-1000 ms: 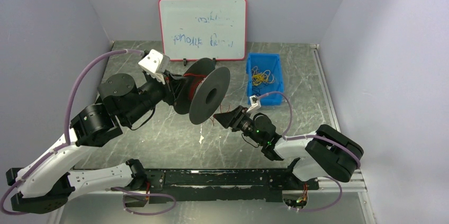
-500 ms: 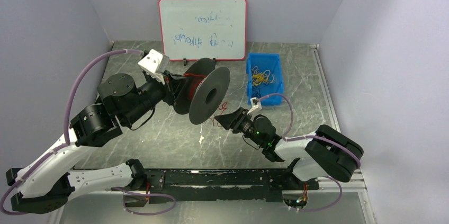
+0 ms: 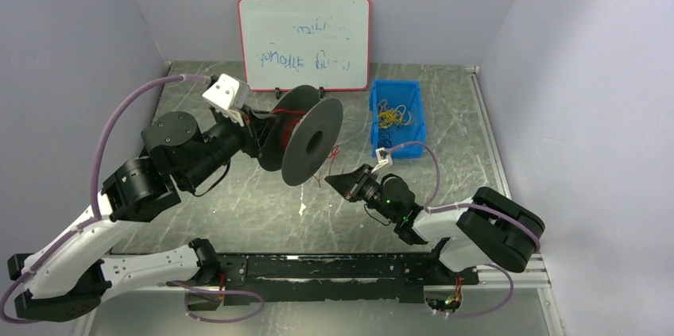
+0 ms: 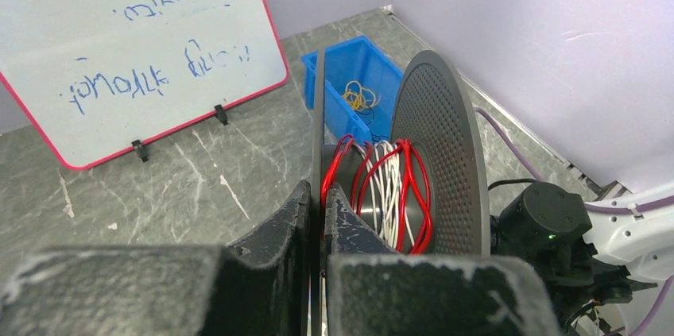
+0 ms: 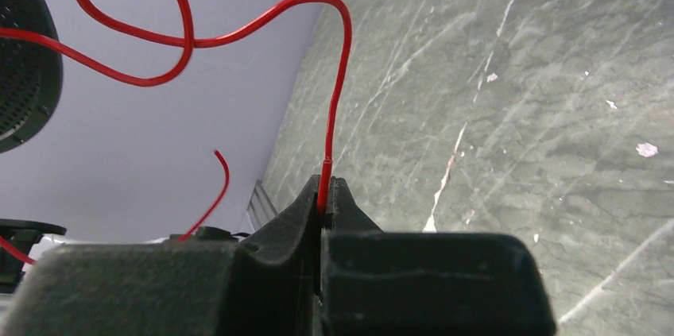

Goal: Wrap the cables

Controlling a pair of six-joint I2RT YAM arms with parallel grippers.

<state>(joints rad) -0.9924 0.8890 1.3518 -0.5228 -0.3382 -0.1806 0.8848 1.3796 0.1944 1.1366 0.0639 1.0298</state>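
Note:
A black spool (image 3: 314,144) with two wide discs hangs above the table's middle. My left gripper (image 3: 256,131) is shut on the rim of its thin rear disc (image 4: 318,113), one finger either side (image 4: 317,193). Red cables (image 4: 413,185) lie wound round the hub beside white wire, behind the perforated disc (image 4: 435,153). To the right of the spool and lower down, my right gripper (image 3: 332,179) is shut on a loose red strand (image 5: 338,74). This strand rises from between the fingertips (image 5: 327,189), curls into a loop and runs towards the spool.
A red-framed whiteboard (image 3: 304,44) stands at the back. A blue bin (image 3: 397,113) with yellow bands sits right of the spool. Purple walls close in left and right. A black rail (image 3: 334,266) runs along the near edge.
My right gripper has gone from open to shut, pinching the red strand. The left arm has shifted the spool slightly to the left.

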